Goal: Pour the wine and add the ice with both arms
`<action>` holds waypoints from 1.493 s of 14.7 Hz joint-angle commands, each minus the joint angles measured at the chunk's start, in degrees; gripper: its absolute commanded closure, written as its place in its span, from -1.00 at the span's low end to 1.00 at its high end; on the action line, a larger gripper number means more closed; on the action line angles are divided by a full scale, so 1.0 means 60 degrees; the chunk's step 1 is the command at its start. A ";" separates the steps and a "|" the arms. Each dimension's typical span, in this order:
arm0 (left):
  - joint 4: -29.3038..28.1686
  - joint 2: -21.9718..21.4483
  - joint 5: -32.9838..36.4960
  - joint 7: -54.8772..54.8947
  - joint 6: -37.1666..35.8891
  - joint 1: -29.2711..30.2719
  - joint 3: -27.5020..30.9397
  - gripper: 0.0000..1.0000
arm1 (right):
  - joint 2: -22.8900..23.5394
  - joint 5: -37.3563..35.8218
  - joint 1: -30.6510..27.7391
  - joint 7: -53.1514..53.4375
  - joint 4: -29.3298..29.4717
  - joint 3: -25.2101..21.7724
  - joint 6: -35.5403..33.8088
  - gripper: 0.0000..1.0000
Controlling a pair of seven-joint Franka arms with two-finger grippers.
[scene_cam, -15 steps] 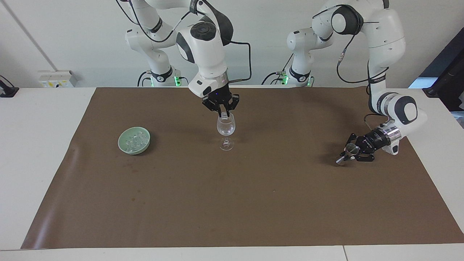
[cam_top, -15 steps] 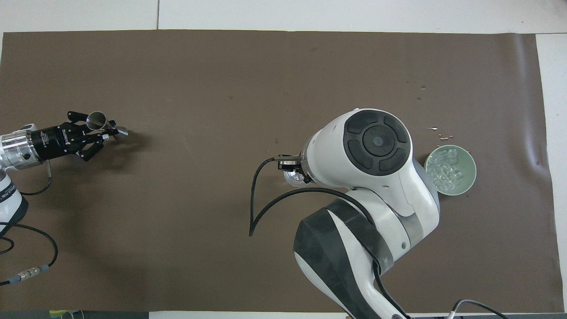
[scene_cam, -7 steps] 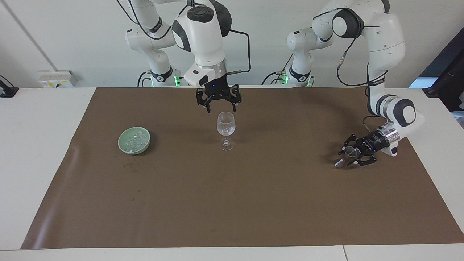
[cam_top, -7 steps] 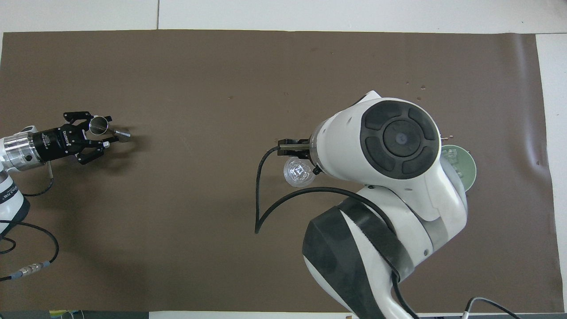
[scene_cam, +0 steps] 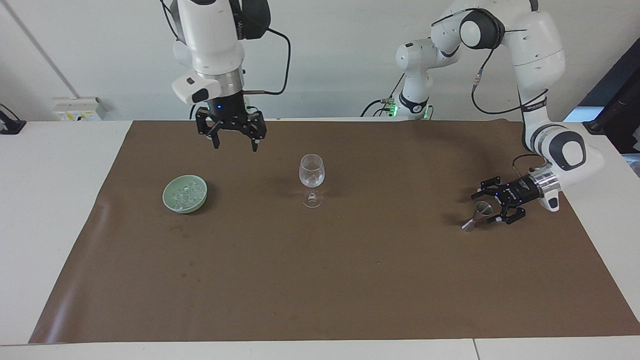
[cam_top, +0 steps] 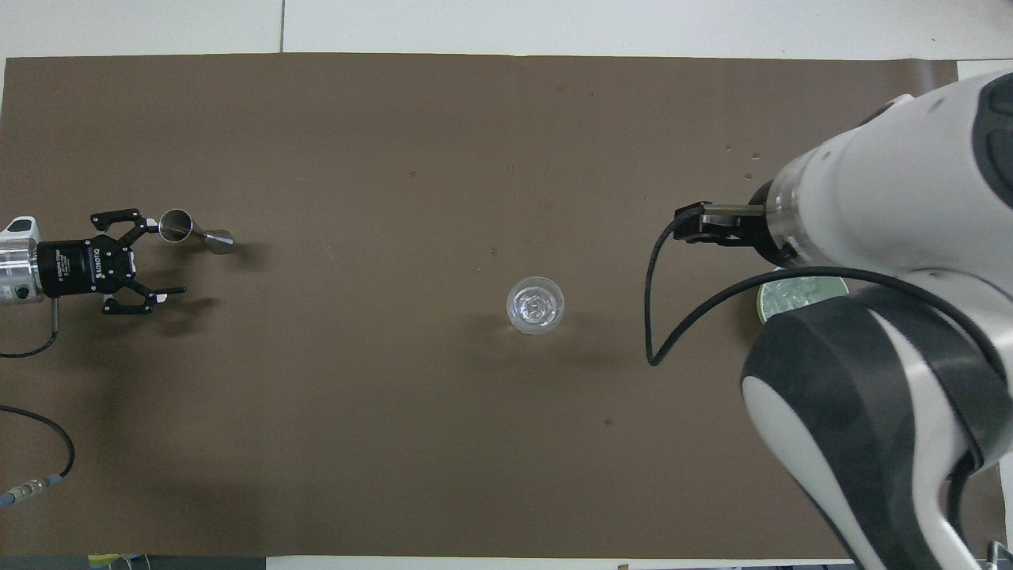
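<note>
Ice (scene_cam: 185,193) in green bowl (scene_cam: 172,201); more in wine glass (scene_cam: 311,172).

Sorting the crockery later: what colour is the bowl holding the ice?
Pale green bowl; the facing view shows it best.

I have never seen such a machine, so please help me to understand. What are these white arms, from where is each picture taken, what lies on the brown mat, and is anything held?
These are two robot arms, each ending in a two-finger gripper. One picture faces the robots from across the table; the other looks down from above the middle of the table.

On the brown mat stand a wine glass with some ice in it, a green bowl of ice cubes, and a small metal measuring cup.

The right gripper hangs open above the mat, between the bowl and the glass. The left gripper is open next to the measuring cup. Neither gripper holds anything.
</note>
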 commanded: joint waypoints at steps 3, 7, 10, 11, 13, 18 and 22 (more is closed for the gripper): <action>0.1973 -0.0097 0.2775 0.0383 -0.0263 -0.0015 0.0027 -1.00 | -0.0155 0.0072 -0.0729 -0.1044 0.0350 -0.0253 -0.1549 -1.00; 0.2344 -0.0813 0.4548 0.2384 -0.0059 -0.0468 0.0027 -1.00 | -0.0213 0.0203 -0.0788 -0.2665 0.1069 -0.1218 -0.2476 -1.00; 0.2358 -0.1486 0.5341 0.2917 -0.0029 -0.0835 0.0041 -1.00 | -0.0287 0.0204 0.0744 -0.3095 0.1375 -0.3350 -0.3177 -1.00; 0.2431 -0.1720 0.5648 0.3035 -0.0044 -0.0850 -0.0017 -1.00 | -0.0301 0.0219 0.1200 -0.3400 0.1435 -0.3969 -0.3339 -1.00; 0.2635 -0.2087 0.6438 0.3356 -0.0102 -0.1301 -0.0046 -1.00 | -0.0331 0.0422 0.1482 -0.4119 0.1435 -0.4763 -0.3312 -1.00; 0.2593 -0.3010 0.7920 0.4000 -0.0059 -0.2226 -0.0090 -1.00 | -0.0800 0.0512 0.1483 -0.4150 0.0541 -0.4897 -0.2842 -1.00; 0.2286 -0.3888 0.8840 0.4779 -0.0132 -0.1541 -0.1930 -1.00 | -0.0800 0.0526 0.1497 -0.4209 0.0542 -0.5220 -0.2828 -1.00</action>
